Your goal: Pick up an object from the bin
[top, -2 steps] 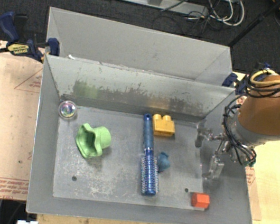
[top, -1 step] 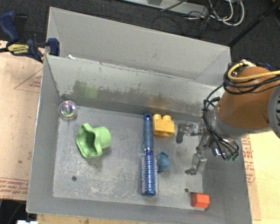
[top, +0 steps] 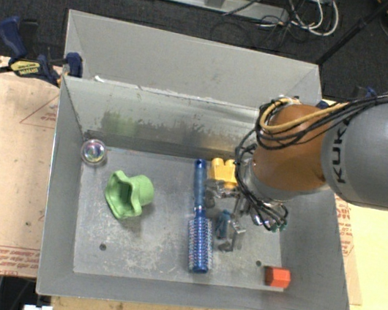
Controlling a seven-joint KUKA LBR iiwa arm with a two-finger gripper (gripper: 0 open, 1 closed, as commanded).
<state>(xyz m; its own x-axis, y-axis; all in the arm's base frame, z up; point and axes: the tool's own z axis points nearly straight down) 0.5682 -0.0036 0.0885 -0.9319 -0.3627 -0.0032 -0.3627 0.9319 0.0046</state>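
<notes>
Blue hairbrush (top: pixel 198 218) laid lengthwise near the middle of the grey bin (top: pixel 155 248), gripper (top: pixel 228 232) held low just beside its bristled head, spread or pressed together cannot be told

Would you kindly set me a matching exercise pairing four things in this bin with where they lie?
Things:
1 brush
2 green toy
3 red block
4 shiny ball

Places:
A far-left corner
B near-right corner
C middle
D left part, between ball and brush

Pairs: 1-C; 2-D; 3-B; 4-A
</notes>
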